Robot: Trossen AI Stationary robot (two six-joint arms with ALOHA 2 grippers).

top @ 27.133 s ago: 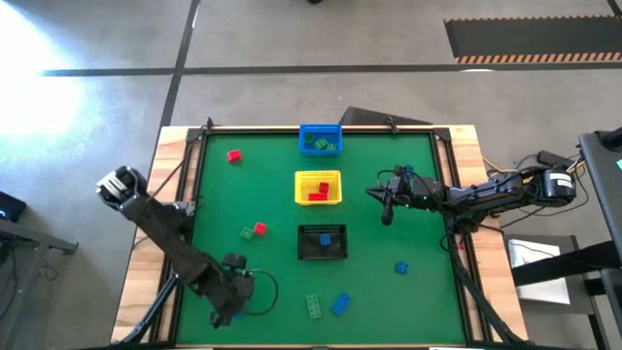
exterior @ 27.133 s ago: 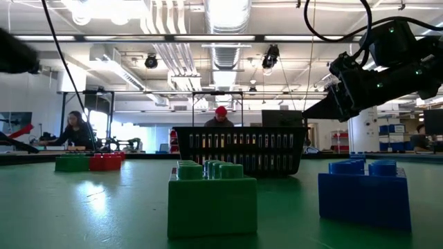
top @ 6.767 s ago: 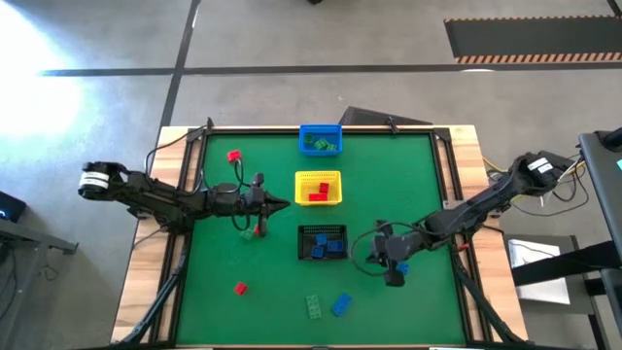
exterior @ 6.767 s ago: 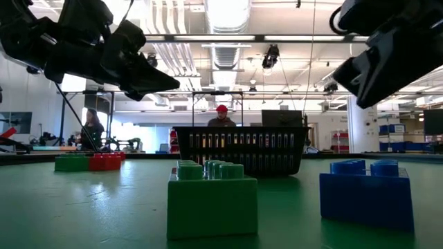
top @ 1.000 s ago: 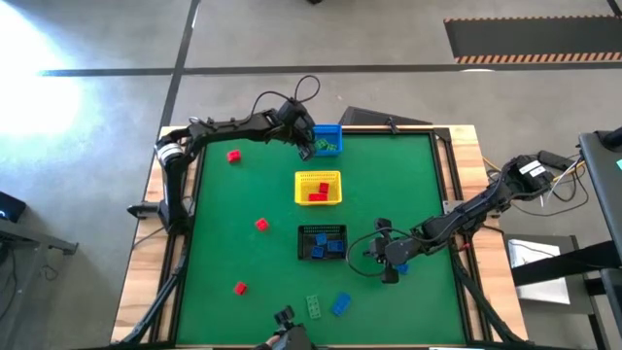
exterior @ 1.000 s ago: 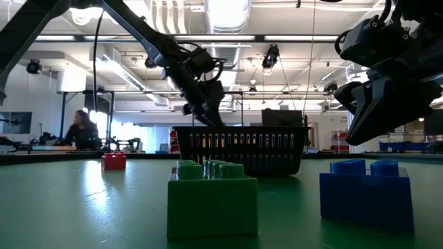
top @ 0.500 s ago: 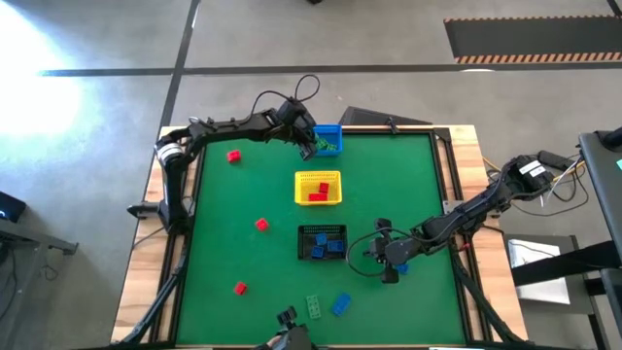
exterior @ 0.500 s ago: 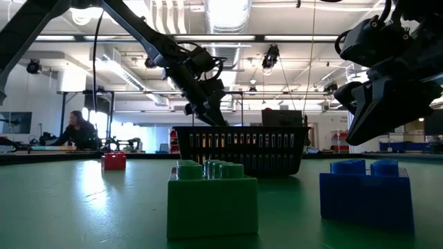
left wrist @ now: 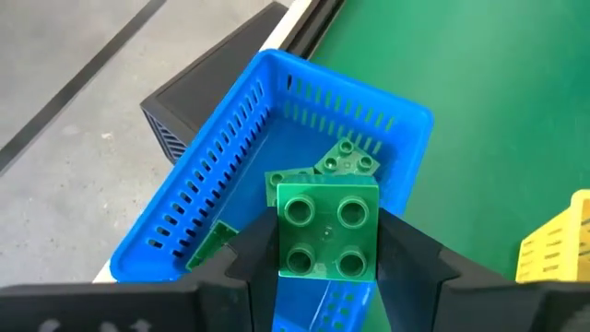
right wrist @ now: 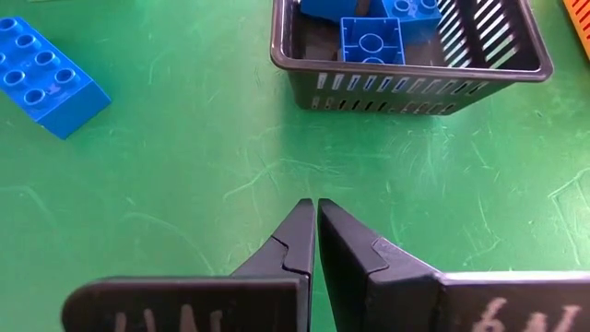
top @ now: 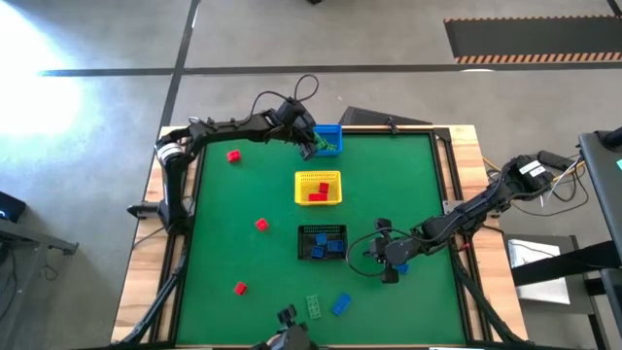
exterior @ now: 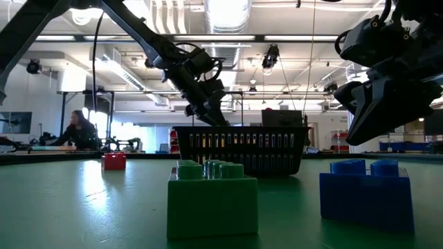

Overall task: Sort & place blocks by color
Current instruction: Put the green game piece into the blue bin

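My left gripper (top: 309, 147) is at the table's far edge, over the blue basket (top: 327, 130), shut on a green four-stud brick (left wrist: 327, 242). The basket holds other green bricks (left wrist: 343, 162). My right gripper (right wrist: 315, 224) is shut and empty above the green mat, between the black basket (right wrist: 406, 66) with blue bricks (right wrist: 371, 39) and a loose blue brick (right wrist: 46, 78). The yellow basket (top: 318, 187) holds red bricks. Loose red bricks (top: 260, 225) lie on the mat at the left, and a green brick (top: 315, 306) and a blue brick (top: 340, 304) lie near the front edge. My left gripper pinches the green brick by two opposite side walls (left wrist: 284, 249) between its two fingers (left wrist: 406, 256). The studded top faces back toward the wrist. The fingers slant down from the table's left. The brick is lifted clear, above the blue basket's open top.
A blue brick (top: 400, 267) lies just beside my right gripper, toward the table's right edge. Red bricks lie at the far left (top: 233, 156) and the near left (top: 240, 288). The three baskets stand in a row down the table's middle. A wooden rim (top: 465, 194) borders the mat.
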